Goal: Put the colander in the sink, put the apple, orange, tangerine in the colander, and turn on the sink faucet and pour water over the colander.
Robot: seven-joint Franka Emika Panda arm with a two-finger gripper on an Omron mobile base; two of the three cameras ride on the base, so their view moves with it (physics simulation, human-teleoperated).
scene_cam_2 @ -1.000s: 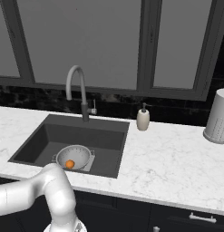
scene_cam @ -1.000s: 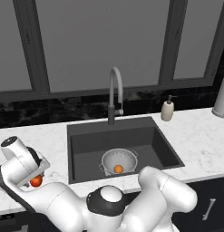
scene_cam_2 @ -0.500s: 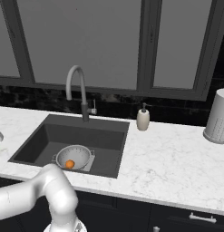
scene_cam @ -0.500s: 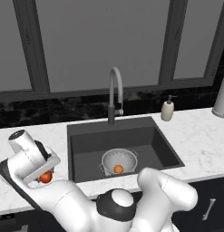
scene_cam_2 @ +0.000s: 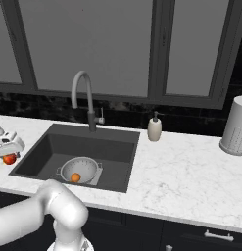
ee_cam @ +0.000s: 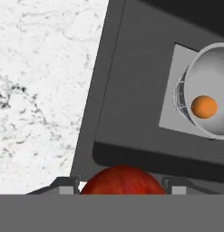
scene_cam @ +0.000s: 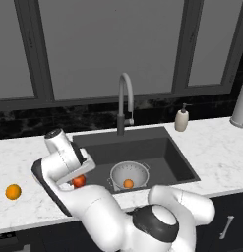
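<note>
We see the glossy red apple (ee_cam: 121,179) clamped between our gripper (scene_cam: 79,178) fingers above the sink's (scene_cam: 157,147) left rim; the perforated metal colander (scene_cam: 129,174) inside cradles a small deep-orange tangerine (scene_cam: 128,183).

Kitchen, rendered: marble-look tabletop (scene_cam_2: 191,171) w/ dark recessed sink (scene_cam_2: 112,147), gooseneck faucet (scene_cam_2: 83,98), soap dispenser (scene_cam_2: 154,128), colander (scene_cam: 130,174) in basin, dark cabinets (scene_cam_2: 205,235) below, big windows (scene_cam_2: 103,44) behind.

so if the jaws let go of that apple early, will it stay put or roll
The apple is round and glossy, so it would likely roll, perhaps off the counter into the sink. It looks firm, so the gripper probably won't crush it.
</note>
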